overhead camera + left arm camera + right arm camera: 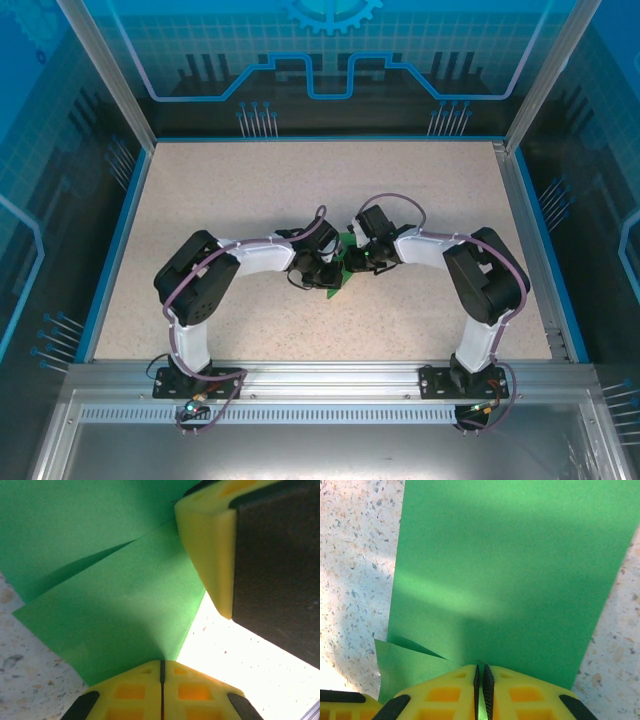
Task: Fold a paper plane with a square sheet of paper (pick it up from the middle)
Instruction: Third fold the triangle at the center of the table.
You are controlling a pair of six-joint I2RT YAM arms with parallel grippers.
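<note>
A: Start at the left claw (162, 674). What has it got?

B: It's shut tight, only a hairline between the fingers, and a corner of the paper (115, 610) runs straight into the tips. I'd call that a pinch on the corner.

A: And the right claw (481, 676)?

B: Closed as well, with a sliver of green caught in the seam. It grips the near edge of the sheet.

A: Which way does the paper lie from there?

B: From the right claw it stretches straight ahead as a long band, its long axis in line with the fingers, over the speckled worktop (355, 555). From the left claw it fans up and to the left, with one crease and a flap showing.

A: Which arm is nearer?

B: Neither. From above, the two claws sit close together mid-worktop with the paper between them. The next fold, I'd guess, turns on one claw carrying its end along that long axis while the other holds fast.
</note>
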